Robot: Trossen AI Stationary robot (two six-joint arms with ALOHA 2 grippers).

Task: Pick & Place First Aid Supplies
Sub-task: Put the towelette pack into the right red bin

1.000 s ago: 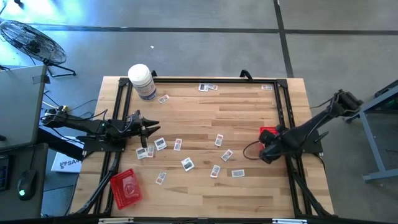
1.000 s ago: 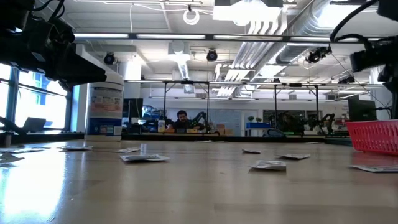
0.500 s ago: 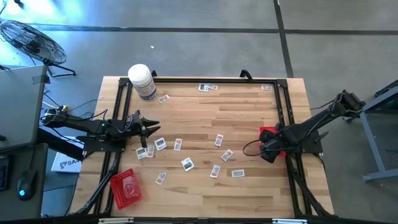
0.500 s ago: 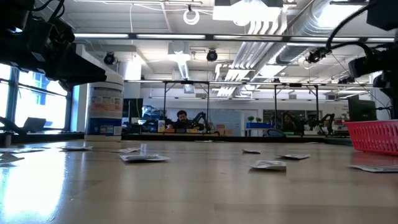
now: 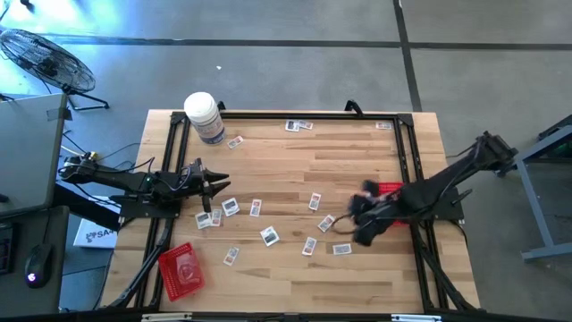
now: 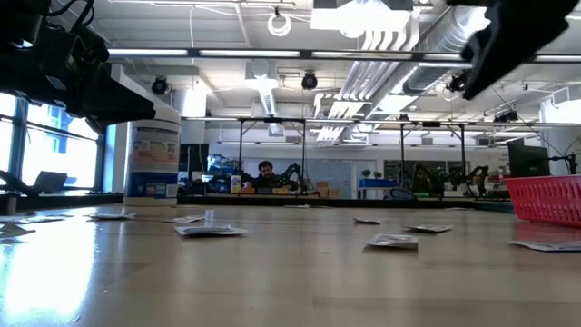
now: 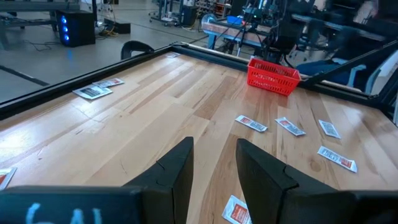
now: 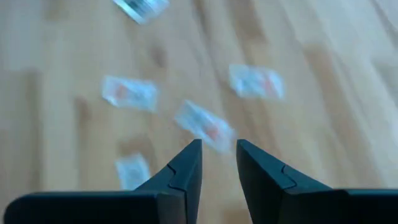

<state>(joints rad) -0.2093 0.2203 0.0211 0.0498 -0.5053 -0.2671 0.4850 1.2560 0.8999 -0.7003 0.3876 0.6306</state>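
Observation:
The first aid supplies are small white packets (image 5: 269, 236) lying flat and scattered over the wooden table; the low view shows them as thin slips (image 6: 392, 241). My right gripper (image 5: 360, 221) hovers blurred above the packets right of centre, just left of a red tray (image 5: 391, 189). In the right wrist view it (image 8: 219, 155) is open with nothing between its fingers, and blurred packets (image 8: 203, 126) lie below. My left gripper (image 5: 221, 185) waits at the left side, open and holding nothing (image 7: 214, 165), near several packets (image 5: 231, 207).
A large white jar (image 5: 204, 116) stands at the far left corner. A second red tray (image 5: 181, 268) sits at the near left. A black frame (image 5: 295, 114) runs along the table's far and side edges. The middle boards are bare wood.
My right gripper has swung from over the red tray at the right toward the table's middle, rising and turning as it went, and is now above the packets right of centre. No packet has shifted.

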